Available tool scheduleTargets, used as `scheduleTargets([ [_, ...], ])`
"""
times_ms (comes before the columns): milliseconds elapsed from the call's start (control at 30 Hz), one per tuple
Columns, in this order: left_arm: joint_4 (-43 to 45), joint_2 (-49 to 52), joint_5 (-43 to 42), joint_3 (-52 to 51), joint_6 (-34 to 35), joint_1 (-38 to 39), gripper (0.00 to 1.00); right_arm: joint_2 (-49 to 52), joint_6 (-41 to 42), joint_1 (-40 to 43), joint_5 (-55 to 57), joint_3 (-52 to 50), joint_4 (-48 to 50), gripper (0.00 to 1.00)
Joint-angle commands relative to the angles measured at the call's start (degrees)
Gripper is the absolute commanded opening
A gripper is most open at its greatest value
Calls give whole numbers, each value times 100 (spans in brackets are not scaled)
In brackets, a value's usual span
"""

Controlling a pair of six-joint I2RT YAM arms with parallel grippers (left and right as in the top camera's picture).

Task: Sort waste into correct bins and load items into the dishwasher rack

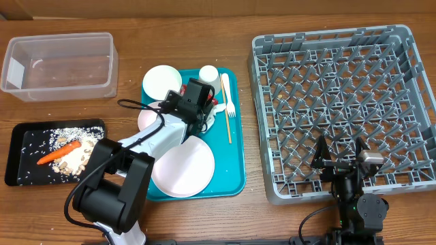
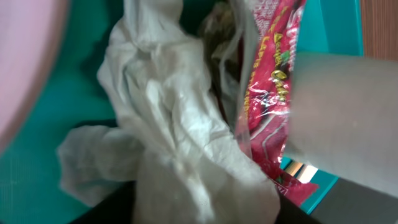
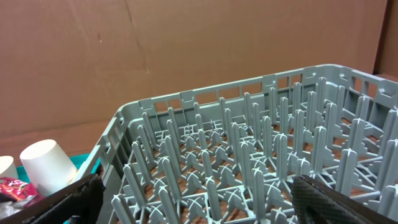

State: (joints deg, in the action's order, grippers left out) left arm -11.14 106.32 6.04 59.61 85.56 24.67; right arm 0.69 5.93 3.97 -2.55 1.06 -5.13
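Wooden table (image 1: 272, 218), waste-sorting step: left gripper (image 1: 197, 102) low over the tray (image 1: 235, 180).
Tissue (image 2: 168, 124) right under it, wrapper (image 2: 267, 93) touching alongside; clamped or not, can't tell. Next calls for a firm pinch, then likely a lift to the tub (image 1: 112, 68). Right gripper (image 3: 196, 186) gapes at the rack (image 3: 205, 93) rim.

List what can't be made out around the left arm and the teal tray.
- Left gripper: overhead, its own housing covers the fingertips; open or shut unclear.
- Wrapper print: left wrist view, blurred.
- Tissue: overhead, hidden under the arm.
- Bowl: overhead, partly covered by the arm.
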Motion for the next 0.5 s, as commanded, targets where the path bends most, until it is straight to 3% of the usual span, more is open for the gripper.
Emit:
scheduleTargets([
  [0,-17,125,-122,33,-247,13,36,-46,-37,-44,35,-59,44,100],
  [133,-17,109,-166,33,-286,13,4,-46,-37,-44,35,-59,44,100],
  [467,-291,-330,-592,33,-627,11,4,-46,-37,-44,35,-59,44,100],
])
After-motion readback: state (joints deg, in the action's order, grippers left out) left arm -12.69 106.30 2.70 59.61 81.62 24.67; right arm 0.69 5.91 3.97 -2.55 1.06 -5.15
